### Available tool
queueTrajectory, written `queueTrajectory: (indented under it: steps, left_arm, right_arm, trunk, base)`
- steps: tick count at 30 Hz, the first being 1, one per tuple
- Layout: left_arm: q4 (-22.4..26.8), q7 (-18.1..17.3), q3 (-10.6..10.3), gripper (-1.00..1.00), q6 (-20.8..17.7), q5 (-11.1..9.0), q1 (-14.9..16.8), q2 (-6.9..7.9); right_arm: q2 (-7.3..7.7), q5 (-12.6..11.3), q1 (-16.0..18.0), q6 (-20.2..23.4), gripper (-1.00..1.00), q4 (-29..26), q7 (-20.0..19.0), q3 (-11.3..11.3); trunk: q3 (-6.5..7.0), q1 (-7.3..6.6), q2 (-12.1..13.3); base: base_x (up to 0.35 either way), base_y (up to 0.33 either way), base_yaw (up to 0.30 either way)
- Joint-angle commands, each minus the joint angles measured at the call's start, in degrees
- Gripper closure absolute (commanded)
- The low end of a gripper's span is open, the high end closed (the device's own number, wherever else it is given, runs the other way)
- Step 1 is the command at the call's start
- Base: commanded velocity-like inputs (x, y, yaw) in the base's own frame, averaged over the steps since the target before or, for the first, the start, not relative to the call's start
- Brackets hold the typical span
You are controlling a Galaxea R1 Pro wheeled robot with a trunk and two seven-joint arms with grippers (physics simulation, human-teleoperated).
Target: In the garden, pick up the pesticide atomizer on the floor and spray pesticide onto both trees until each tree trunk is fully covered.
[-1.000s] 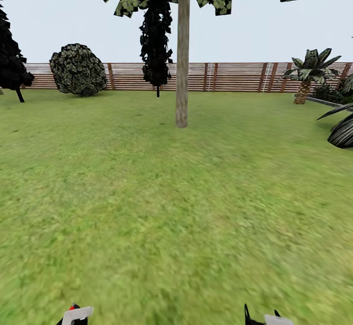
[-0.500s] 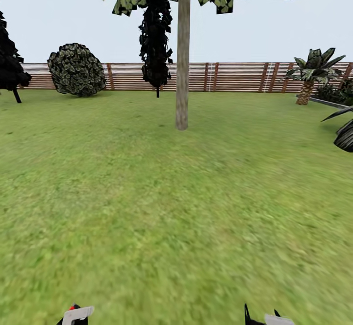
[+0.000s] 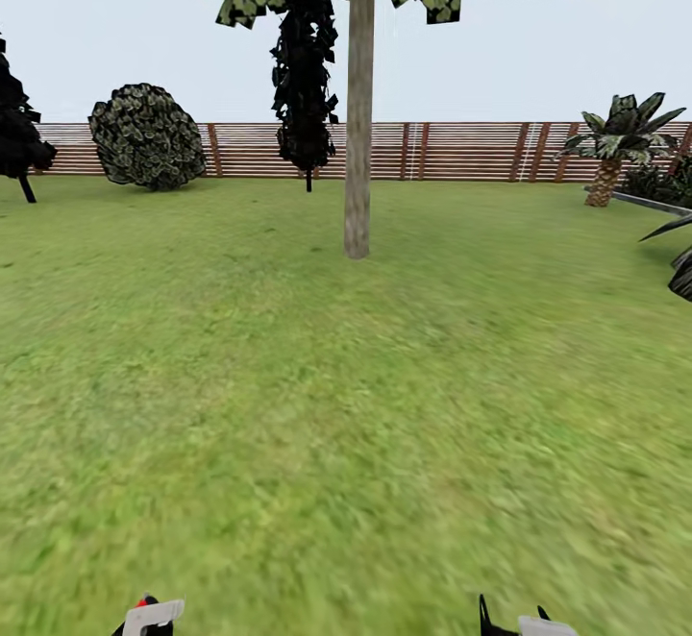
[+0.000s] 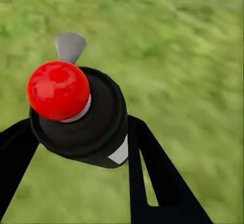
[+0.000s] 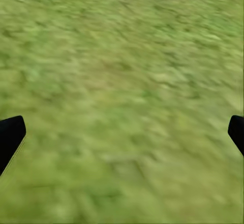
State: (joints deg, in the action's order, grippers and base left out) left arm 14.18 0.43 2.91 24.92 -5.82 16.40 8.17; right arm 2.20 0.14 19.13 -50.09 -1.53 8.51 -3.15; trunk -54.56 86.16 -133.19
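Head view: a tree [image 3: 358, 136] with a smooth, straight trunk is being framed dead ahead across open grass [image 3: 346, 405], well apart from the robot. A fence [image 3: 461, 150] is closing off the garden behind it, with a round bush [image 3: 147, 136] and a black conifer [image 3: 306, 79] standing farther back, and a palm [image 3: 615, 146] at the far right. The second task tree is not being identified in this view.

The atomizer [image 4: 84, 115] is being gripped between the two dark fingers of the left gripper [image 4: 81, 153], which are being pressed against its dark body on both sides. Its red cap and grey nozzle are being presented toward the wrist camera, above grass. In the head view, a bit of its red cap is being shown at the lower edge, carried low and forward, judged as a ready posture for spraying once the trunk is near.

The right gripper [image 5: 122, 132] is being held empty with its fingers spread wide apart over grass, judged as being kept clear of the carrying arm.

The step in hand is judged to be the approach to the trunk; spraying is not yet being done.
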Motion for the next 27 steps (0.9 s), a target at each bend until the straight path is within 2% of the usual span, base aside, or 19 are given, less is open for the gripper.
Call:
queueTrajectory:
  steps: [1, 27]
  left_arm:
    - [-0.1, -0.1, -0.1, 1.00, 0.2, -0.5, 0.0, 0.00]
    - [-0.1, -0.1, -0.1, 1.00, 0.1, -0.5, 0.0, 0.00]
  right_arm:
    - [0.00, 0.0, 0.0, -0.2, -1.00, 0.0, -0.1, -0.3]
    - [0.00, 0.0, 0.0, -0.2, -1.00, 0.0, -0.1, -0.3]
  trunk:
    - [-0.05, 0.02, 0.0]
    - [-0.05, 0.02, 0.0]
  base:
    - [0.341, 0.000, 0.000]
    - [0.341, 0.000, 0.000]
